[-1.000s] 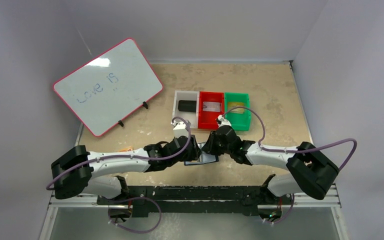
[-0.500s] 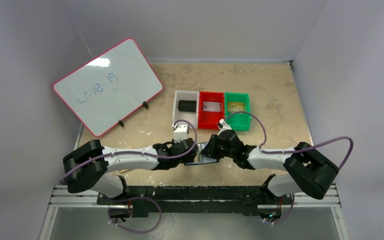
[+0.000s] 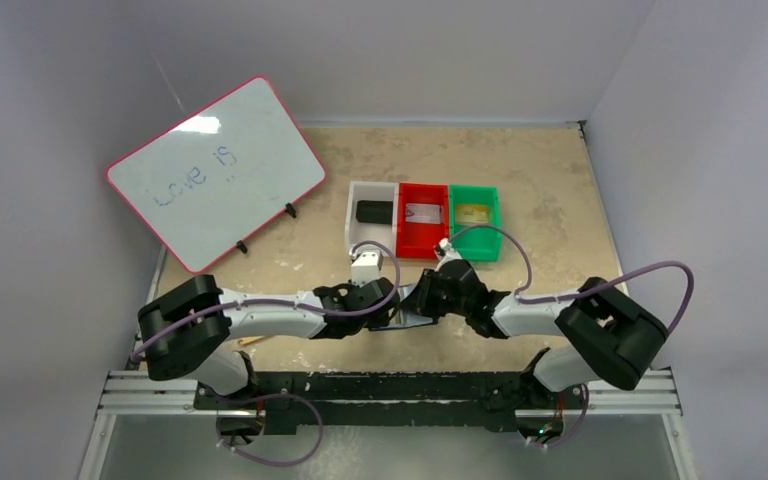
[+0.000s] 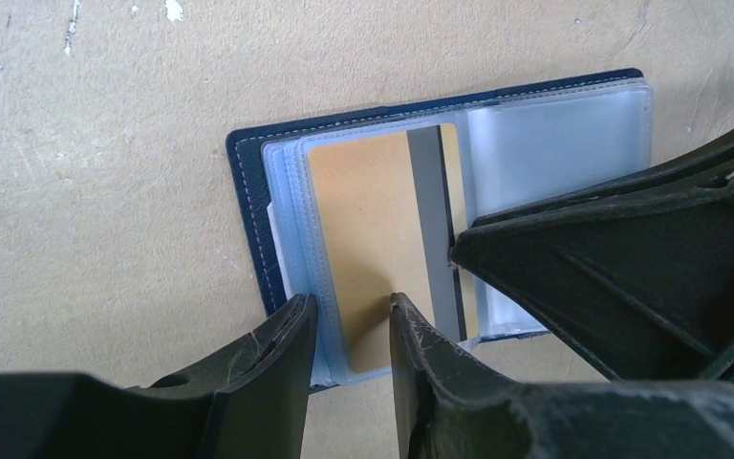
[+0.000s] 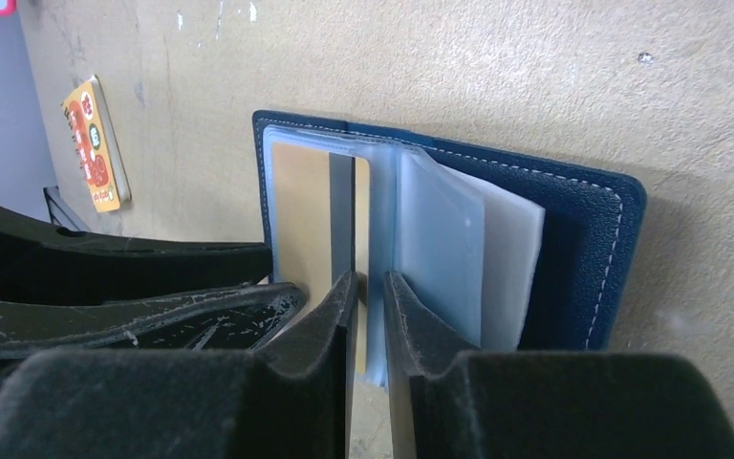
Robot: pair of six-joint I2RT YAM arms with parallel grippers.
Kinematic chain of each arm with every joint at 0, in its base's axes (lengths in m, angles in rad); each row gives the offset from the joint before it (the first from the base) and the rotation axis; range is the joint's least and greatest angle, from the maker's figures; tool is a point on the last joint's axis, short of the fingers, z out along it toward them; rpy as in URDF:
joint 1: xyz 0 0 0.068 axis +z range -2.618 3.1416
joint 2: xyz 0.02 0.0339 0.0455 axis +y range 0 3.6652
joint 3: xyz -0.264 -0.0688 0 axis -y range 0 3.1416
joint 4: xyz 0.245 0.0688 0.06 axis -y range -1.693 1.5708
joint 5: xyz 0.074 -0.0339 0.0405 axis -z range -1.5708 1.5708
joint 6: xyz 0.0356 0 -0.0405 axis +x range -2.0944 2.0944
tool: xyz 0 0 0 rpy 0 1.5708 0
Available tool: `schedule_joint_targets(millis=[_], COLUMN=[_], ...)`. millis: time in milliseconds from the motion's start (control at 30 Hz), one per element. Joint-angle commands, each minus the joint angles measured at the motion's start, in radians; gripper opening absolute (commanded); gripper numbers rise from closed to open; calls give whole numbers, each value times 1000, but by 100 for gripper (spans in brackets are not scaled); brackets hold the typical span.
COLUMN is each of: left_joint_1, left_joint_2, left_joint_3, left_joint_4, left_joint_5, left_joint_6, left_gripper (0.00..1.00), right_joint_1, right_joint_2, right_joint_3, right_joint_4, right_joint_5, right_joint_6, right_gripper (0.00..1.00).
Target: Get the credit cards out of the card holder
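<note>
The card holder [image 4: 248, 220] [image 3: 400, 320] lies open and flat on the table, a navy cover with clear sleeves; the top view shows it between both grippers. One of the credit cards [image 4: 373, 220], gold with a grey stripe, sits inside the left sleeve and also shows in the right wrist view [image 5: 301, 210]. My left gripper [image 4: 352, 304] is open, its fingers straddling the near corner of that sleeve. My right gripper [image 5: 370, 277] is closed on the sleeve edge near the spine, and one fingertip [image 4: 459, 251] touches the card's stripe. Loose empty sleeves [image 5: 459, 249] fan up on the right half.
Behind the holder stand a white bin [image 3: 352, 215] with a black object, a red bin [image 3: 400, 238] with a pale card and a green bin [image 3: 495, 222] with a gold card. A whiteboard [image 3: 215, 185] leans at the back left. An orange pad [image 5: 96, 143] lies on the table's left side.
My left arm has drawn its elbow in toward the holder and its jaws have narrowed a little. The right gripper has shifted slightly and closed a little. The holder has not moved.
</note>
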Motion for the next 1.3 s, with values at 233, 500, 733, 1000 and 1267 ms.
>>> schedule_joint_targets(millis=[233, 500, 733, 1000, 1267], left_joint_1=[33, 34, 34, 33, 34], left_joint_2=[21, 48, 53, 54, 52], left_joint_3=[-38, -8, 7, 17, 19], left_joint_4=[149, 69, 35, -26, -38], left_joint_5=[108, 78, 56, 5, -10], left_joint_6=[-55, -27, -11, -8, 6], left_gripper=[23, 9, 3, 0, 0], right_joint_1=[-18, -33, -35, -37, -79], right_joint_2=[45, 48, 56, -17, -80], right_joint_3=[-29, -45, -39, -51, -100], right_joint_4=[126, 181, 185, 93, 89], right_joint_5=[-63, -108, -128, -32, -36], right_joint_6=[37, 47, 26, 40, 33], right_gripper=[14, 19, 1, 0, 0])
